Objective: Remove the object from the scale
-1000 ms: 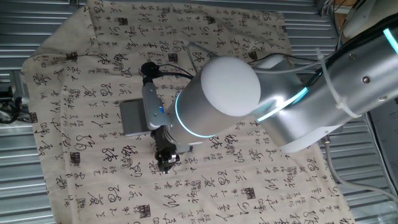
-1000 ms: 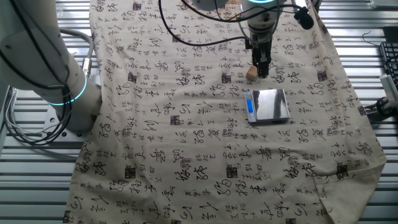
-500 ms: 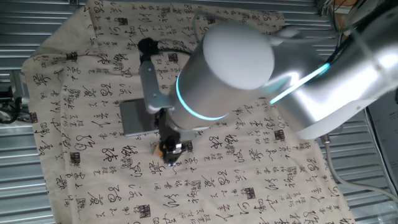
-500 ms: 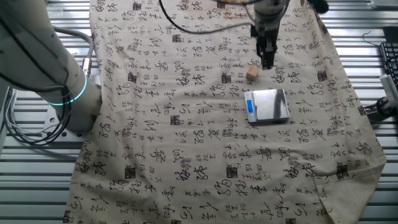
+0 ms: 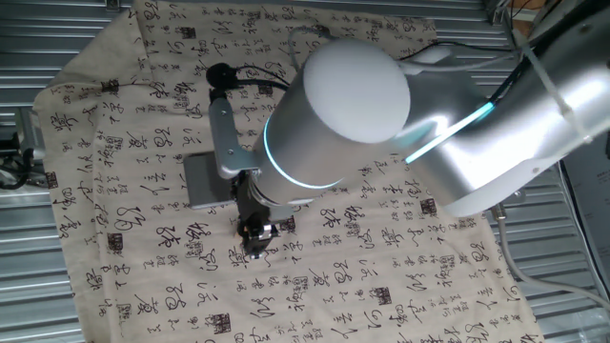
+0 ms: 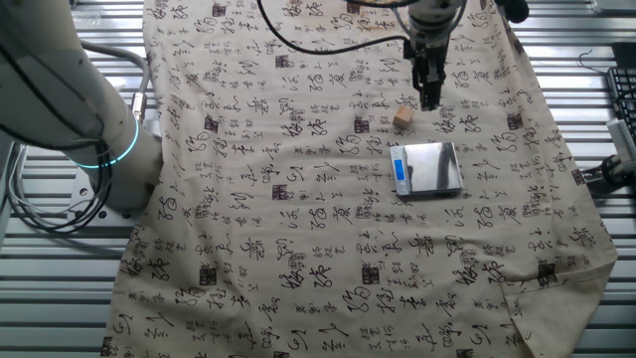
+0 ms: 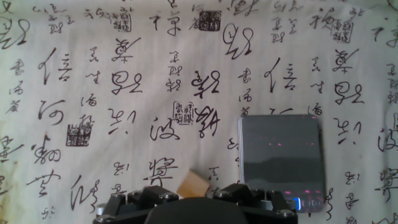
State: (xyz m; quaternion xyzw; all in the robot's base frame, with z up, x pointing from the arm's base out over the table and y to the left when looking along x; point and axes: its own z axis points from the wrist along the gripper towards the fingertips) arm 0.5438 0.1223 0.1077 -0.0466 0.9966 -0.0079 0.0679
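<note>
One cloth point(image 6: 298, 199), beige and printed with black characters, covers your tabletop; on it sits the scale point(image 6: 433, 167), its grey plate bare. Your gripper point(image 6: 429, 99) hangs above the cloth, holding nothing, its jaws standing about three-quarters open. The cube point(image 6: 402, 118) lies on the cloth just beside the scale, clear of it. If you descend again, a finger could knock it back against the plate.
</note>
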